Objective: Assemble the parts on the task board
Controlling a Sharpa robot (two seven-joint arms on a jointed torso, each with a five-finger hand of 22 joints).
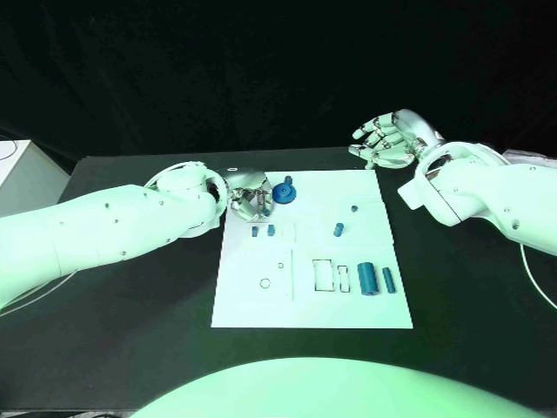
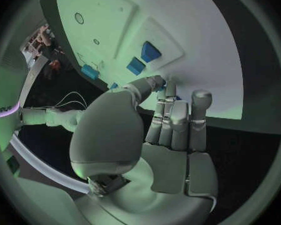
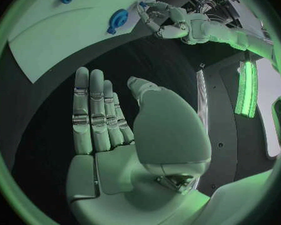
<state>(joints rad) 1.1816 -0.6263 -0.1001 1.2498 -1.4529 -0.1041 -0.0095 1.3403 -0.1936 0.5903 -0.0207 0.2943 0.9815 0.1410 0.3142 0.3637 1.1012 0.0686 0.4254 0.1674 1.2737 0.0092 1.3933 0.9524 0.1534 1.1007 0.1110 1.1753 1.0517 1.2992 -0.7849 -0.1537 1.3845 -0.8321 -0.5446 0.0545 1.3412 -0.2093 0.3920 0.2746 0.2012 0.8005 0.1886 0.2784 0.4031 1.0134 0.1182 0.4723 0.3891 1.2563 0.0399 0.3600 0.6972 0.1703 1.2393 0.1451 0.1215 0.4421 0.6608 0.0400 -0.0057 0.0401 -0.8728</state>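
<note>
The left hand (image 1: 249,198) sits over the far-left corner of the task board (image 1: 354,313), fingertips pinched on a small blue part (image 2: 158,86) — the blue round part (image 1: 286,192) stands just beside it, toward the board's middle. The right hand (image 1: 389,139) hovers spread and empty off the far-right corner, so the left is nearer.

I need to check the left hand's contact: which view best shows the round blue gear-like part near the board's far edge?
The right wrist view: the round blue gear-like part lies unobstructed on the white task board, beside the left hand. The head view shows it small, against that hand's fingers. In the left wrist view I cannot identify it.
</note>
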